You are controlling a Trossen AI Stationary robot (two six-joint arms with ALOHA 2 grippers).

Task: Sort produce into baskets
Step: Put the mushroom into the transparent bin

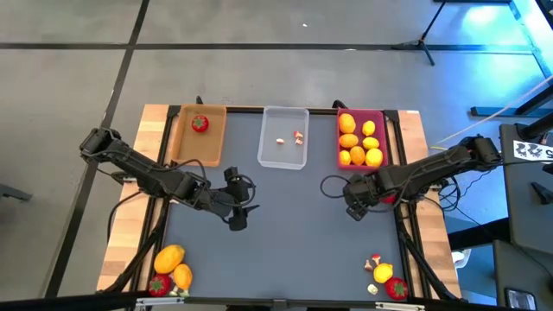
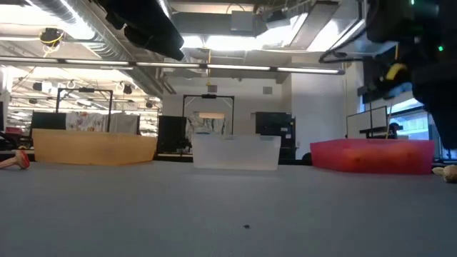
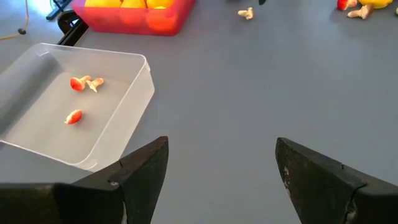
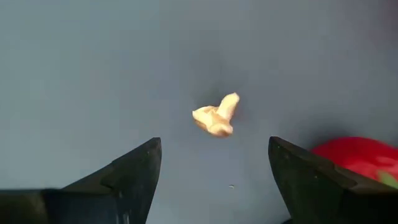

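Observation:
Three trays stand along the far edge: a tan one [image 1: 199, 134] holding one tomato, a clear one [image 1: 283, 136] holding mushroom bits [image 3: 79, 83], and a magenta one [image 1: 360, 138] holding yellow and orange fruits. My right gripper [image 1: 356, 207] is open above the mat in front of the magenta tray. Its fingers [image 4: 214, 155] hover above a pale mushroom-like bit [image 4: 216, 118] without touching it, and a red tomato [image 4: 357, 155] lies beside the bit. My left gripper [image 1: 238, 216] is open and empty [image 3: 221, 155] over the mat, in front of the clear tray.
Loose produce lies at both near corners: orange and yellow fruits and a tomato [image 1: 168, 268] at the left, and mushroom bits, a yellow fruit and a tomato [image 1: 384, 278] at the right. The grey mat [image 1: 294, 250] between the piles is bare but for the mushroom-like bit and the tomato by my right gripper.

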